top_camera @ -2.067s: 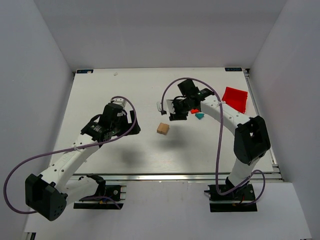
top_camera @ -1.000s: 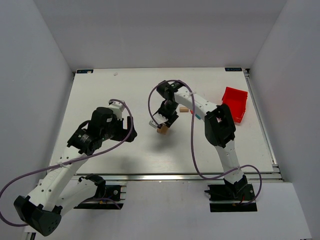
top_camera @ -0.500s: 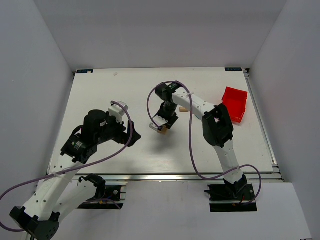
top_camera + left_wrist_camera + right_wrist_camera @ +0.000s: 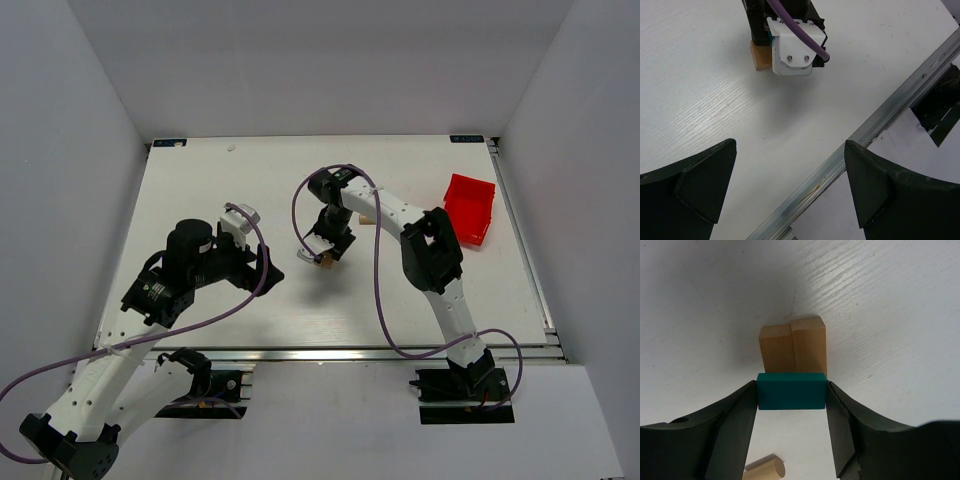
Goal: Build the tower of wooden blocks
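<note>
My right gripper (image 4: 325, 251) is shut on a teal block (image 4: 791, 391), its fingers (image 4: 735, 420) pressed on both ends. It holds the block directly over two plain tan blocks (image 4: 792, 346) standing side by side on the white table; I cannot tell if it touches them. The left wrist view shows a tan block (image 4: 759, 56) under the right gripper's white housing (image 4: 792, 50). My left gripper (image 4: 262, 268) is open and empty, left of the tan blocks and near the front edge; its jaws stand wide apart (image 4: 790, 145). No red block shows.
A red plastic bin (image 4: 468, 208) stands at the back right. A small tan cylinder (image 4: 367, 218) lies behind the right gripper and shows in the right wrist view (image 4: 764, 471). The table's metal front rail (image 4: 880, 117) runs under the left gripper.
My right gripper carried the teal block from the back right, forward and left, to over the tan blocks. The left arm rose a little.
</note>
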`<state>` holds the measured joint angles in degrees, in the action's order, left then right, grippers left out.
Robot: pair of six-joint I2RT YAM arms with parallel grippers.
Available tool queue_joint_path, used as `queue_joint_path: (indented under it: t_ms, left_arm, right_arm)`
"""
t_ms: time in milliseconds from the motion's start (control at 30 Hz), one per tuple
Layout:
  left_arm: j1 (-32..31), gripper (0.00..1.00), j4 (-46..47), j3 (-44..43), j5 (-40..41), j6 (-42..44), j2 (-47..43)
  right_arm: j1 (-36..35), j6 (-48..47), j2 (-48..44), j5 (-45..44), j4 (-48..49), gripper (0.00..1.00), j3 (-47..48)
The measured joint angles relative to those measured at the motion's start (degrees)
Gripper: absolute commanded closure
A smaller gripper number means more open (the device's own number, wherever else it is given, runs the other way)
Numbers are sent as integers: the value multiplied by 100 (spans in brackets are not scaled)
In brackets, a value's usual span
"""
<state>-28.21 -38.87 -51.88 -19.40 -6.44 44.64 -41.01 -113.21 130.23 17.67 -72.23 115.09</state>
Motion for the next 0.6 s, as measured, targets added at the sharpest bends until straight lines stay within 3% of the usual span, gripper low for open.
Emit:
queue_joint_path:
  t_ms: [433, 600]
  left_arm:
    - [0, 2, 11, 0, -81, 28, 4]
    - [0, 2, 28, 0, -81, 33, 15]
  right_arm:
    - [0, 0, 48, 37, 4, 35, 0]
    - [0, 2, 50, 48, 11, 29, 0]
